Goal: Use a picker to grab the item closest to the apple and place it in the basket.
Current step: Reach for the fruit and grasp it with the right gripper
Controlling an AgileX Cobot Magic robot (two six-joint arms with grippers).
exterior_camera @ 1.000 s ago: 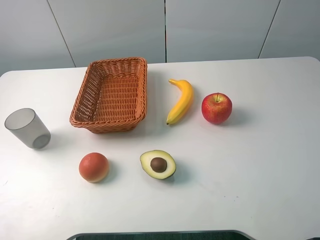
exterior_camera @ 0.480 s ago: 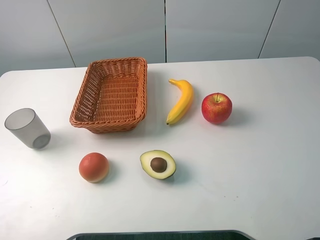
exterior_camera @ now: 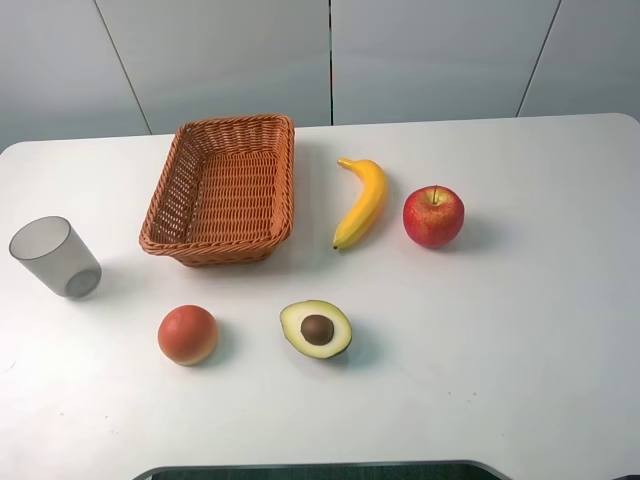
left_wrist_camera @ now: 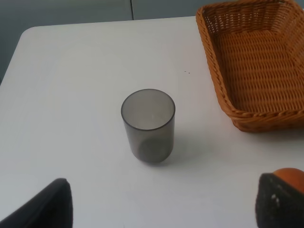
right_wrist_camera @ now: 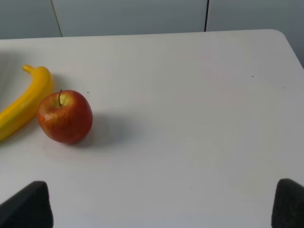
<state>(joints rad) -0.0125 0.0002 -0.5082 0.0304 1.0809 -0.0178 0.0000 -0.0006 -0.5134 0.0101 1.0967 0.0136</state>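
Observation:
The red apple (exterior_camera: 433, 216) sits right of centre on the white table, and a yellow banana (exterior_camera: 362, 203) lies just to its left, the nearest item to it. Left of the banana stands the wicker basket (exterior_camera: 235, 120), with nothing in it. The right wrist view shows the apple (right_wrist_camera: 65, 116) and banana (right_wrist_camera: 26, 108) ahead of my right gripper (right_wrist_camera: 157, 204), which is open with its dark fingers (right_wrist_camera: 26, 204) spread wide. My left gripper (left_wrist_camera: 166, 209) is open too, facing the cup and basket (left_wrist_camera: 216, 57). Neither gripper appears in the exterior view.
A grey translucent cup (exterior_camera: 55, 256) stands at the table's left, also in the left wrist view as the cup (left_wrist_camera: 148, 124). An orange-red fruit (exterior_camera: 187, 334) and a halved avocado (exterior_camera: 316, 329) lie in front of the basket.

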